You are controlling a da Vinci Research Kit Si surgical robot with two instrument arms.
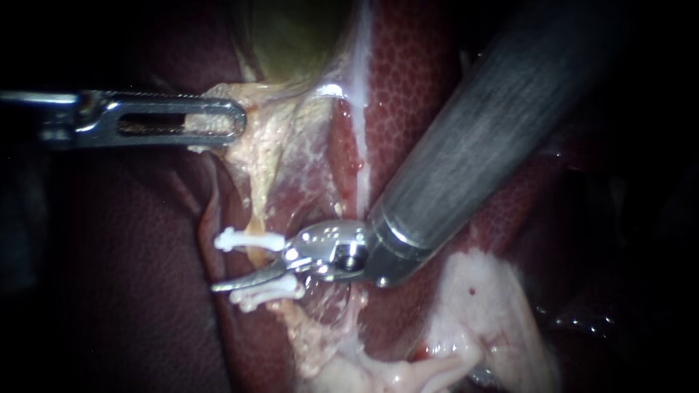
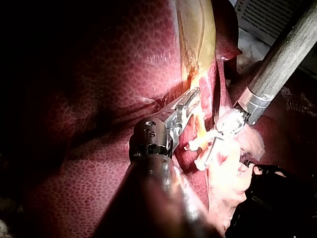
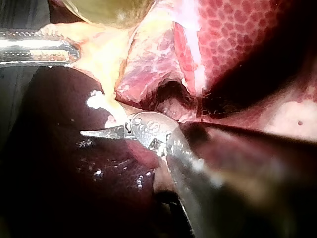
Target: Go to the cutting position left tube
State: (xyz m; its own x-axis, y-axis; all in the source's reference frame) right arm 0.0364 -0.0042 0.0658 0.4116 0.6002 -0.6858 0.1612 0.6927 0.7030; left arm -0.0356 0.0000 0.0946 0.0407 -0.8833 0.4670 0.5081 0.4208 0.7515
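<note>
White clips (image 1: pixel 247 239) at 8 o'clock bracket the tube (image 1: pixel 256 256); left instrument (image 1: pixel 237 120) clamps pale tissue (image 1: pixel 255 149), so centre the right end effector (image 1: pixel 227 284), opening impossible to tell, between them

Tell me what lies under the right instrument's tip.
The right instrument crosses the pale tube between the upper clip and lower clip; the tube directly beneath is covered.

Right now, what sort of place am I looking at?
Likely a surgical practice bench, not a living body: the left instrument and right instrument work on liver and gallbladder, white clips sit on a tube, and the left wrist view shows a slatted panel beyond the tissue.
</note>
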